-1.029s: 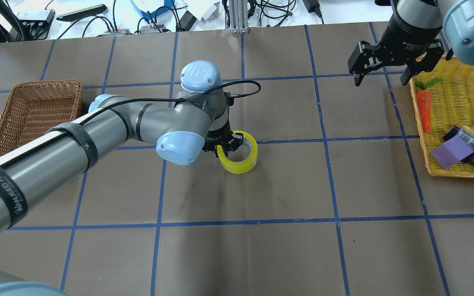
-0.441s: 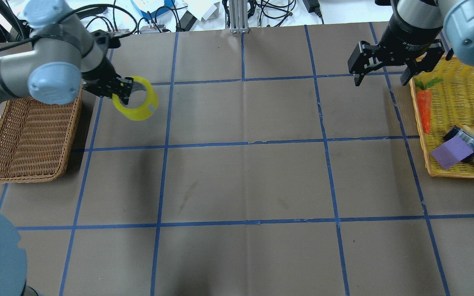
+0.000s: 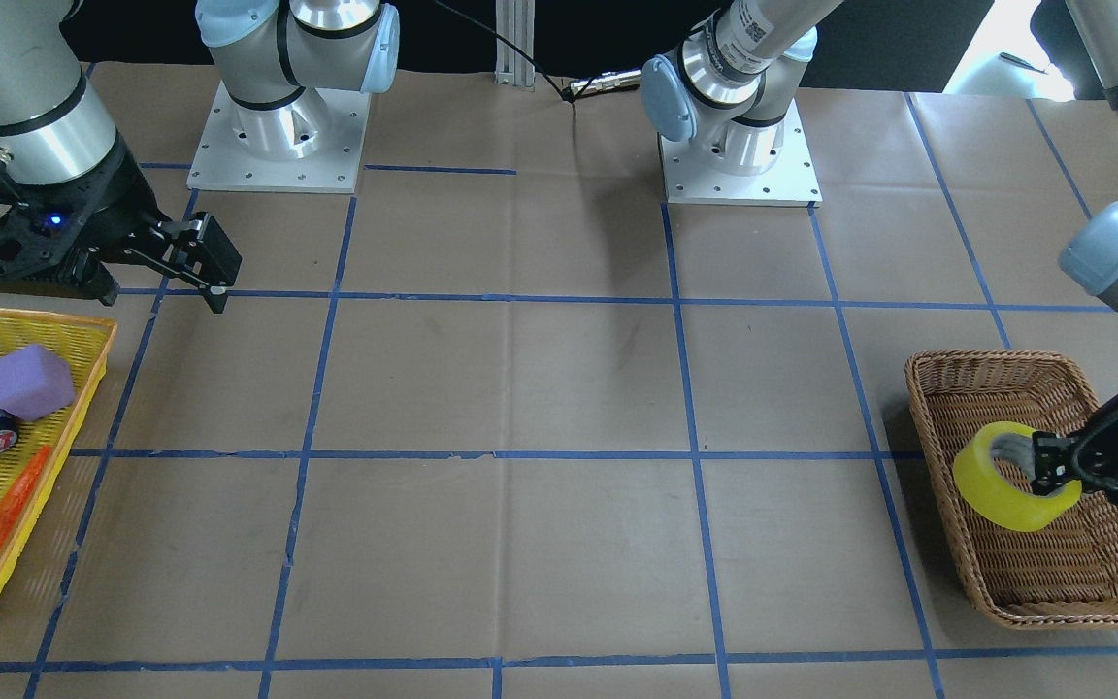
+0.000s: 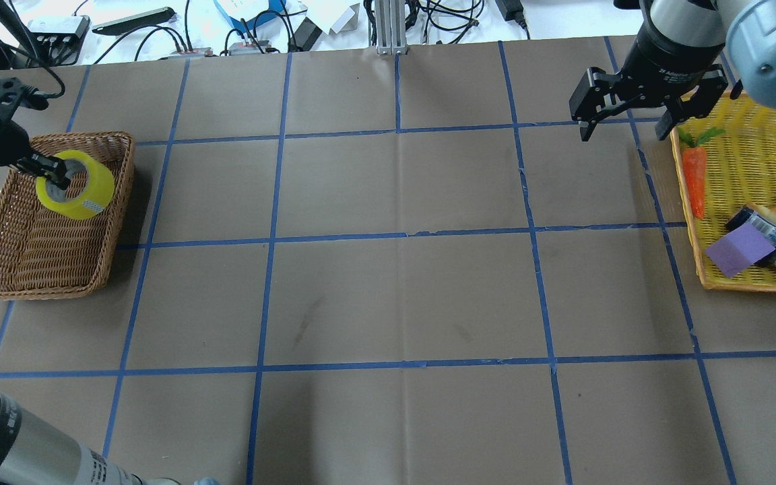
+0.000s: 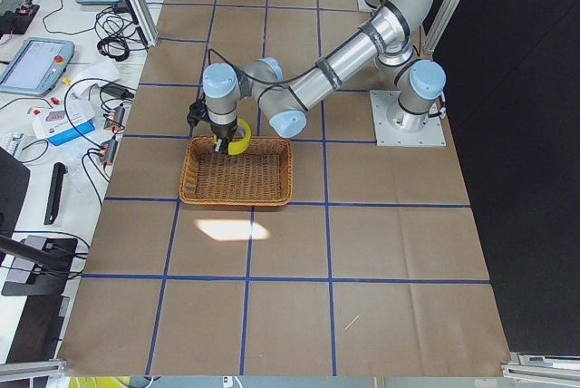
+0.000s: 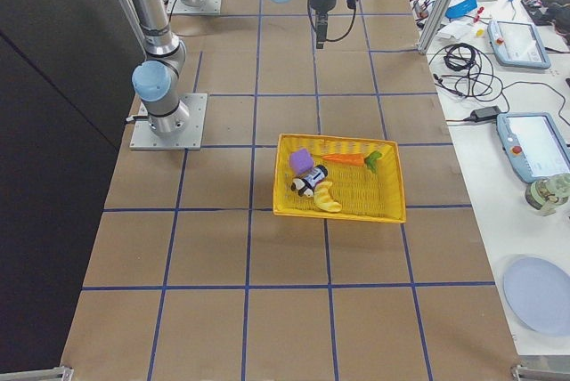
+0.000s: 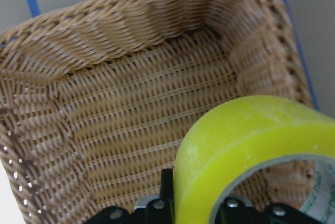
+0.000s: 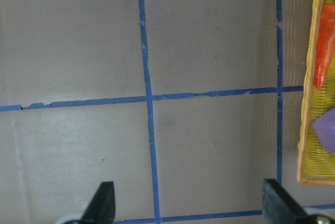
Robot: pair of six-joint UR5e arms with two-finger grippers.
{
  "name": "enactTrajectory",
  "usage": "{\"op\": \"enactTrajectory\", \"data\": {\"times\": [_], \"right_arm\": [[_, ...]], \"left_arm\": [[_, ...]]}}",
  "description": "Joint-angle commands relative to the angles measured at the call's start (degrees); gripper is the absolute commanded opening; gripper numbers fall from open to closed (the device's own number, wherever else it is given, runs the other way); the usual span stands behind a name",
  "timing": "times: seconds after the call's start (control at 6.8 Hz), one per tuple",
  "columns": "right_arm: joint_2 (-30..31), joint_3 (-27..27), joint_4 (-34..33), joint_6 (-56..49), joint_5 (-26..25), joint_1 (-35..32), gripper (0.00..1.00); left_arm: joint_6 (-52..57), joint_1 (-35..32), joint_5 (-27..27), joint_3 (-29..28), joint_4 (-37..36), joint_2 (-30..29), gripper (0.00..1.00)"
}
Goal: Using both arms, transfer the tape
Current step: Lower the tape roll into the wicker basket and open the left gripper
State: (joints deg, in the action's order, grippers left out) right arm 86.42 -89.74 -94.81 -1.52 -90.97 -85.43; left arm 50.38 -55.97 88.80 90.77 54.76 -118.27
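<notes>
Far left: wicker basket (image 4: pixel 31 292) sits near the table's left edge. Left gripper (image 4: pixel 58 178) is over its far end, clamped on the tape (image 4: pixel 73 210), with one finger inside the ring and one outside, pinching the wall. Roll is tilted, hole facing mostly up. It lies within the basket's outline, close to the far rim and to the rim facing table centre. Left wrist view shows basket floor below the roll; can't tell if it touches the weave.

Centre: table (image 4: pixel 401 296) is bare brown paper with blue grid lines (image 4: pixel 263 303). Nothing lies between the two baskets — a wide open lane across the middle.

Right: right gripper (image 4: pixel 624 131) hangs above the table, jaws spread wide, nothing between them. Right wrist view shows only paper under the fingertips. It's just beside the far-left corner of the yellow basket (image 4: pixel 752 287), one finger close to the rim. The basket sits at the table's right edge and holds a carrot (image 4: pixel 696 178) along its inner side and a purple block (image 4: pixel 738 251) near its near rim.
</notes>
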Motion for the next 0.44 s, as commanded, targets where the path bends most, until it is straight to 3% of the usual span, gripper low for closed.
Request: {"op": "enactTrajectory", "data": {"times": [0.0, 0.15, 0.29], "right_arm": [[-0.11, -0.09, -0.02, -0.06, 0.00, 0.00, 1.00], [-0.11, -0.09, 0.41, 0.03, 0.00, 0.00, 1.00], [-0.20, -0.09, 0.42, -0.06, 0.00, 0.00, 1.00]], "left_arm": [[2.10, 1.92, 2.85, -0.33, -2.22, -2.40, 0.99], [1.22, -1.30, 4.96, -1.37, 4.41, -0.40, 1.00], [-6.79, -7.25, 5.06, -2.86, 14.13, 4.41, 1.00]]}}
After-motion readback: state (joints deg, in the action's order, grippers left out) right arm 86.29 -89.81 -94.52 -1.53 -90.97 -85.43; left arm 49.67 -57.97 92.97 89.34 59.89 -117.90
